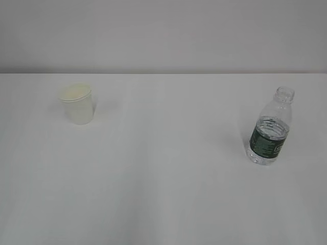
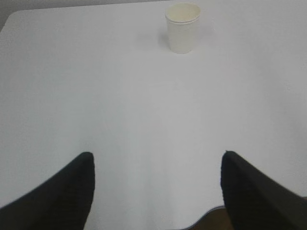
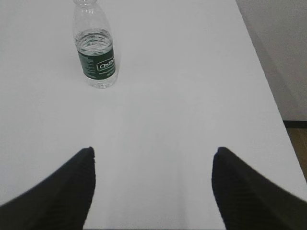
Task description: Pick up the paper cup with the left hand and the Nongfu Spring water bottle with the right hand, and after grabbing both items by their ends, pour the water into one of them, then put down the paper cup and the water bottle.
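The white table (image 1: pixel 163 194) fills nearly the whole exterior view, running back to a pale wall (image 1: pixel 163 30) at twelve o'clock; neither arm shows in that view. On it, at about three to four o'clock from the table's centre, the Nongfu Spring water bottle (image 1: pixel 270 127) stands upright, clear and ribbed, with a dark green label band and an uncapped threaded neck. The water (image 1: pixel 272 126) inside it reaches to just above the label's top edge. Well apart from it, at about ten o'clock, the paper cup (image 1: pixel 78 103) stands upright on its base, pale cream, rim up, shorter than the bottle; whether it holds anything cannot be told. In the left wrist view the left hand (image 2: pixel 156 165) shows only as two black fingertips (image 2: pixel 72 191) at seven and five o'clock of the frame, spread wide apart with bare table between them and nothing held; the cup (image 2: pixel 182 28) sits well away at twelve o'clock, slightly to the right of the gap's centre line. In the right wrist view the right hand (image 3: pixel 153 160) looks the same: two dark fingertips (image 3: pixel 240 191) spread wide, gripping nothing, over bare table near its front edge. The bottle (image 3: pixel 96 48) stands well off at eleven o'clock, its neck cut by the frame's top edge, and the table's right edge runs along at two to four o'clock.
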Robot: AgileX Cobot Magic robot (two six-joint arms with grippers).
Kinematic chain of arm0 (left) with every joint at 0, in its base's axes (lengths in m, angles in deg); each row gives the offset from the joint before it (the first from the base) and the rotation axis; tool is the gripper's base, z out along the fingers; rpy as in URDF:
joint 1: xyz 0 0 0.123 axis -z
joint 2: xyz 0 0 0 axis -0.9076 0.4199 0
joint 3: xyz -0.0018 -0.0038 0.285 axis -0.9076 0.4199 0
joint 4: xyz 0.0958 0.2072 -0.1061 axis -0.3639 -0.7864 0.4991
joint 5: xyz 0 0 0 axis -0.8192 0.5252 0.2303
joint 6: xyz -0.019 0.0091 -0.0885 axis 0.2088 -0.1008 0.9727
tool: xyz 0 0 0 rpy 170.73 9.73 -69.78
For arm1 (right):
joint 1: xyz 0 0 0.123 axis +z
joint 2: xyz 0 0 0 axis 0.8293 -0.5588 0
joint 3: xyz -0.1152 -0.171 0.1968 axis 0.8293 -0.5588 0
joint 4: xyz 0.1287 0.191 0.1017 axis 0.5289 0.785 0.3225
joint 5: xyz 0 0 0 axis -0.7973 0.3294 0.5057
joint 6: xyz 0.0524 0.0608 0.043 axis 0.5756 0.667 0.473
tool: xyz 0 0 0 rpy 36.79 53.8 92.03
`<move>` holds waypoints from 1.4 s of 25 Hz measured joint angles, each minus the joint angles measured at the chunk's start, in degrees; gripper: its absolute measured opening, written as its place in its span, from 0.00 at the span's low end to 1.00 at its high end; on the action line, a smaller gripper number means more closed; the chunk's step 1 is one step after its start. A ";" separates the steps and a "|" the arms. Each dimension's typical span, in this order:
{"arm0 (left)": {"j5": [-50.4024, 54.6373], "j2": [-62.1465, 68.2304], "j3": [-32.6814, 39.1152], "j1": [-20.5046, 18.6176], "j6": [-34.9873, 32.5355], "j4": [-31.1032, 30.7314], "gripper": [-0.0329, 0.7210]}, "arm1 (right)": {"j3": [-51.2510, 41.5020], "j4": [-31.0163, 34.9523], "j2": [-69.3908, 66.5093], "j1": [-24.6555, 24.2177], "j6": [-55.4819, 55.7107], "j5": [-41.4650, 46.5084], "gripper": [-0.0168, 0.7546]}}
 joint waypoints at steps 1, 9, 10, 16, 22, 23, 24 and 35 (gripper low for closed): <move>0.00 0.00 0.00 0.00 0.00 0.00 0.82 | 0.00 0.00 0.00 0.00 0.00 0.00 0.76; 0.00 0.00 0.00 0.00 0.00 0.00 0.82 | 0.00 0.00 0.00 0.00 0.00 0.00 0.76; 0.00 0.00 0.00 0.00 0.00 0.00 0.82 | 0.00 0.00 0.00 0.00 0.00 0.00 0.76; 0.00 0.00 0.00 0.00 0.00 0.04 0.82 | 0.00 0.00 0.00 0.00 0.00 0.00 0.76; 0.00 0.00 -0.31 0.00 0.00 -0.17 0.82 | 0.24 0.00 0.00 0.00 0.00 0.00 0.76; -0.10 0.00 -0.89 0.00 0.00 -0.43 0.82 | 0.35 0.00 0.00 0.00 0.00 0.00 0.76; -0.11 0.00 -1.26 0.00 0.00 -0.41 0.82 | 0.34 0.00 0.00 0.00 0.00 0.00 0.76; -0.44 0.00 -2.03 0.00 0.00 0.23 0.82 | 2.34 1.30 0.00 0.00 0.00 -2.17 0.76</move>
